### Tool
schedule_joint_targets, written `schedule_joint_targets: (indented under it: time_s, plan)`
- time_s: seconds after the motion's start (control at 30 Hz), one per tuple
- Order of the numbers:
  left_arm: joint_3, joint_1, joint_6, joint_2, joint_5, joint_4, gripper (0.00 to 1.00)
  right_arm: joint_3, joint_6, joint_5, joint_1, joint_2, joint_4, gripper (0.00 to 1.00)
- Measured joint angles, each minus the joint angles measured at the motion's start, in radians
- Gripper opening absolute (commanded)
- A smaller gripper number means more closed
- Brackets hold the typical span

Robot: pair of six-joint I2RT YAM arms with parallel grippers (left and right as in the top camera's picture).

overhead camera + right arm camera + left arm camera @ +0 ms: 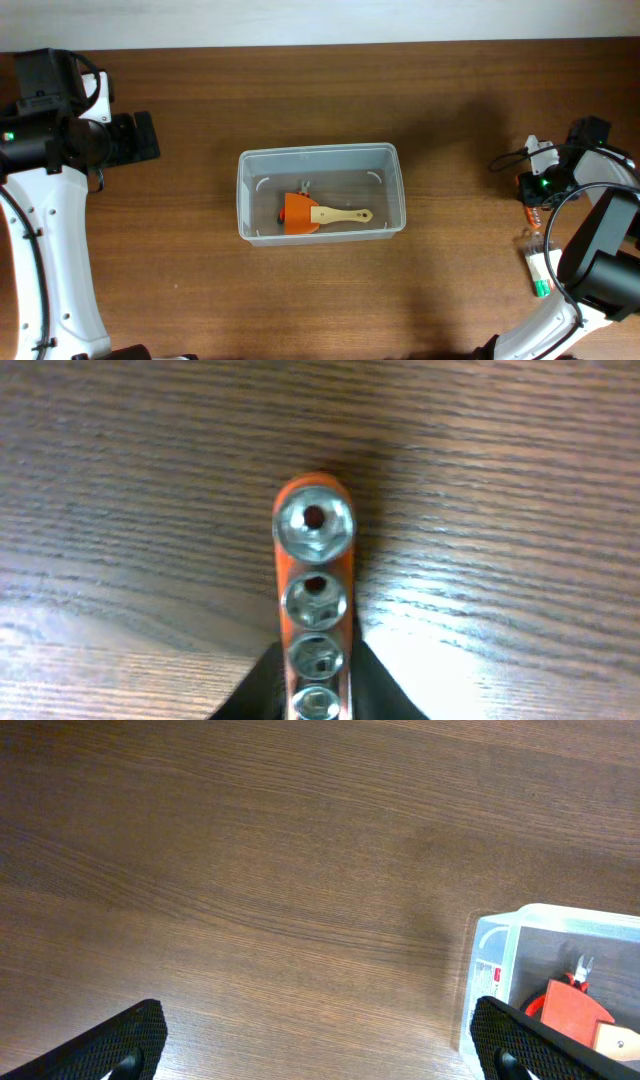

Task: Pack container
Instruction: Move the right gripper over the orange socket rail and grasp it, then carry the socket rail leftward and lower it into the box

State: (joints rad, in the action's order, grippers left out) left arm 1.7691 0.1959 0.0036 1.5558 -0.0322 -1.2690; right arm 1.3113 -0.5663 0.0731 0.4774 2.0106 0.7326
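Note:
The clear plastic container point(318, 151) stands at the table's middle. It holds an orange scraper with a wooden handle point(300, 214) and small pliers point(304, 186). Its left end also shows in the left wrist view point(497, 970). My left gripper point(320, 1045) is open and empty over bare wood, left of the container; it shows in the overhead view point(148, 138) too. My right gripper point(316, 695) is shut on an orange rail of metal sockets point(314, 560), low over the table at the far right point(533, 195).
A white and green tube-like item point(538, 272) lies on the table near the right arm's base. A small white part point(535, 147) and cables sit by the right gripper. The table is dark wood.

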Motion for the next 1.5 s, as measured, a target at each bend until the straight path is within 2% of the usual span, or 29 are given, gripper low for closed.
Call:
schedule_joint_targets:
  time_s: [0.1,0.2,0.37,0.5,0.63,0.8,1.0,1.13,1.33,1.5]
  plan:
    - [0.000,0.000,0.000,0.000,0.000,-0.001,0.99,0.002,0.002,0.000,0.000,0.000,0.004,0.14]
    - [0.000,0.000,0.000,0.000,0.000,-0.003,0.99,0.002,0.000,0.001,0.000,0.000,0.006,0.04]
    - [0.000,0.000,0.000,0.000,0.000,-0.003,0.99,0.014,0.005,0.015,0.000,0.003,0.026,0.04]
    - [0.000,0.000,0.000,0.000,0.000,-0.003,0.99,0.069,0.006,0.074,0.001,0.026,0.140,0.04]
    - [0.000,0.000,0.000,0.000,0.000,-0.003,0.99,0.206,0.008,0.119,-0.011,0.039,0.325,0.04]
    - [0.000,0.000,0.000,0.000,0.000,-0.004,0.99,0.518,0.010,0.141,-0.081,0.037,0.532,0.04]
    - [0.000,0.000,0.000,0.000,-0.001,-0.004,0.99,0.868,-0.013,0.151,-0.294,0.013,0.755,0.04]
    - [0.000,0.000,0.003,0.000,-0.001,-0.006,0.99,0.998,-0.068,0.155,-0.509,-0.031,0.814,0.04]
    - [0.000,0.000,0.003,0.000,-0.001,-0.008,0.99,0.995,-0.203,0.157,-0.791,-0.059,0.833,0.04]
    - [0.000,0.000,0.003,0.000,-0.001,-0.010,0.99,0.851,-0.299,0.153,-0.936,-0.059,0.793,0.04]
